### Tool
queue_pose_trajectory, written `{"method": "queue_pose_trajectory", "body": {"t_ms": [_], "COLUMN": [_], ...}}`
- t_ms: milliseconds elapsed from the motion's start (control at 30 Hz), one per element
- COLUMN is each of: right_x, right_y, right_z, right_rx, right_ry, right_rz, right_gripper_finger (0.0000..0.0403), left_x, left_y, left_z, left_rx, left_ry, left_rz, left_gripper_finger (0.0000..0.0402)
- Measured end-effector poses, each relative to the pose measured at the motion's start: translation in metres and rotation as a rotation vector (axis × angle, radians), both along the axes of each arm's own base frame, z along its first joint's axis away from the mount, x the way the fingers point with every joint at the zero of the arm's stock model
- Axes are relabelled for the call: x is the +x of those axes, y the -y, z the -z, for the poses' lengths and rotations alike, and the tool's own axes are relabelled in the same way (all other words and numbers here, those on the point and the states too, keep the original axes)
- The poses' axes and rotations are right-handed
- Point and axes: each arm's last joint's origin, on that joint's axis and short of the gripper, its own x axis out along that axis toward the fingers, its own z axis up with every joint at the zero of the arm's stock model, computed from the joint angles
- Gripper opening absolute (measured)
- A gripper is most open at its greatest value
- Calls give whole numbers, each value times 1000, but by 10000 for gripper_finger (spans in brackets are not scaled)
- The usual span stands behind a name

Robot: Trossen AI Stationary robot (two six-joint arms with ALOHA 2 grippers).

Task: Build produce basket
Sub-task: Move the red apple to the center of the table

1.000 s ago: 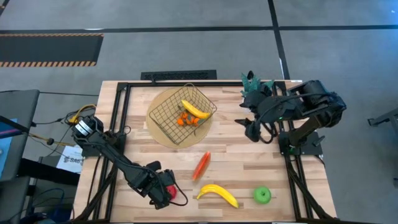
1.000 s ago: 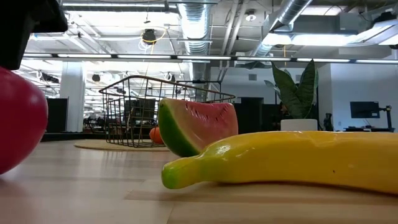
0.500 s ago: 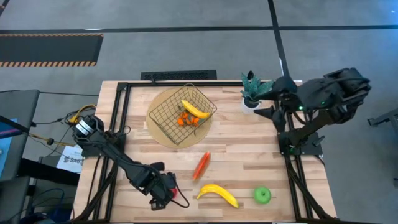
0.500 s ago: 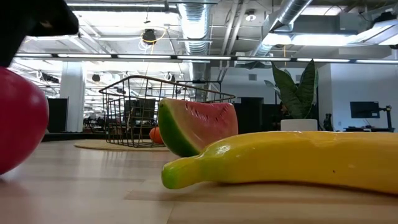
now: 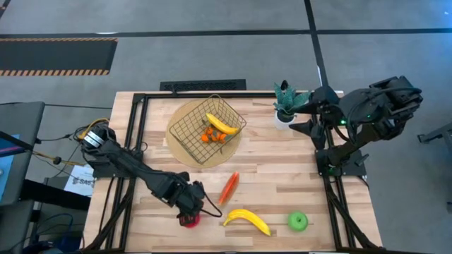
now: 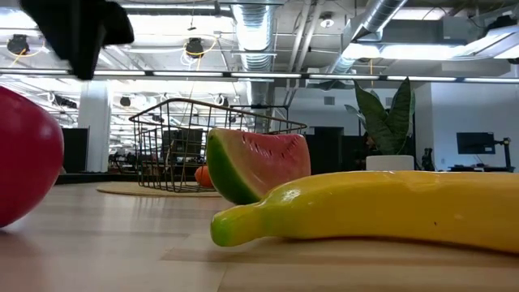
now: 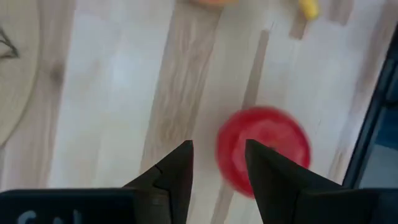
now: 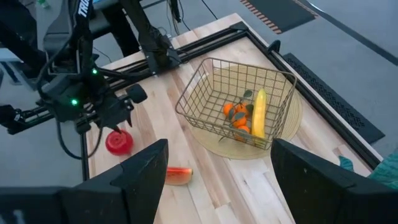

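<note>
Near front edge: left gripper above red apple, fingers narrowly parted, holding nothing.
Wrist-only detail: left wrist view shows red apple just beyond fingertips, apart.
Right gripper: raised beside potted plant, wide open, empty.
Basket: on round mat, well beyond left gripper; holds banana, orange pieces.
Obstacles: watermelon slice, second banana beside left gripper.
Farther off: green apple.

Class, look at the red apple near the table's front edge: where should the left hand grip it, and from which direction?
Grip the red apple across its widest middle, coming straight down. It is round, sits free on the table, and the left hand is above it.
</note>
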Motion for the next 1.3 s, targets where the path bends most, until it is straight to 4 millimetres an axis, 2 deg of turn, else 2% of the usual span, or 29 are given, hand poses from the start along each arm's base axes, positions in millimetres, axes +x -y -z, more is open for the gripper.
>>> {"method": "queue_pose_trajectory", "body": {"t_ms": [333, 467, 567, 733, 867, 1033, 1300], "right_x": [3, 6, 7, 7, 7, 12, 59], "right_y": [0, 0, 0, 0, 0, -2, -20], "right_z": [1, 2, 2, 2, 2, 4, 26], "right_rx": [-31, -35, -41, -41, -41, -53, -72], "right_ry": [-5, -13, -15, -15, -15, -29, -167], "right_rz": [16, 19, 16, 14, 14, 8, -82], "right_gripper_finger": [301, 301, 301, 301, 301, 301, 289], "left_x": [51, 59, 58, 48, 22, -9, -42], "left_y": [-50, -64, -64, -43, -15, 14, 47], "left_z": [-12, -14, -14, -12, -5, -1, 1], "left_rx": [-107, -98, -87, -105, -71, -29, -21], "left_ry": [291, 332, 328, 277, 122, 8, -35], "left_rz": [-320, -361, -340, -236, -137, -127, -204], "left_gripper_finger": [132, 132, 132, 132, 132, 132, 132]}}
